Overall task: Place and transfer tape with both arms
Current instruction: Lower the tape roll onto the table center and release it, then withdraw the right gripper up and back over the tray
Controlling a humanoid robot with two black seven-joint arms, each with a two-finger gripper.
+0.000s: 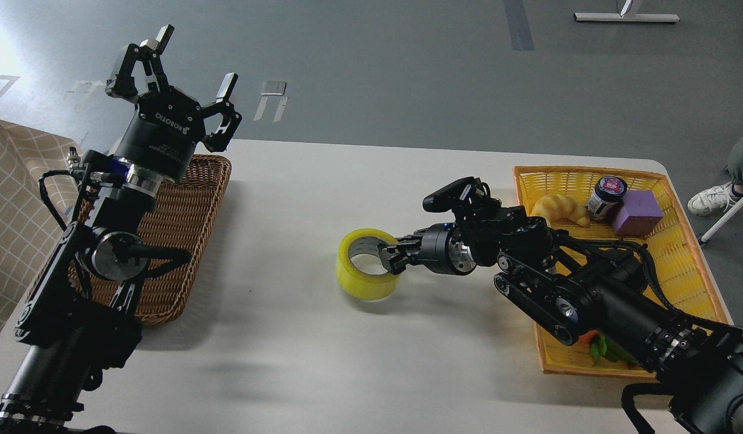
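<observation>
Two arms share the table point(299, 337), and only one is at work. The right gripper point(388, 253) reaches in low from the right and pinches the near wall of the tape point(362, 278), one finger seeming to sit inside the ring and the other outside it. The tape is held tilted just above the middle of the table, hole up, well apart from both baskets. The left gripper point(180, 78) hangs high above the brown basket point(184, 241), fingers spread wide and holding nothing.

The roll looks light and stiff: a rigid core under tight layers, so it should neither sag nor crush under a firm pinch. Its outer face is glossy and probably slick, so a grip across the wall, as now, seems safer than squeezing the whole ring from outside. For a hand-over, the free far side of the ring is the likely place for the left gripper to take hold.

The yellow basket point(685, 253) at right holds a croissant toy point(558, 210), a jar point(605, 196) and a purple block point(638, 211).
</observation>
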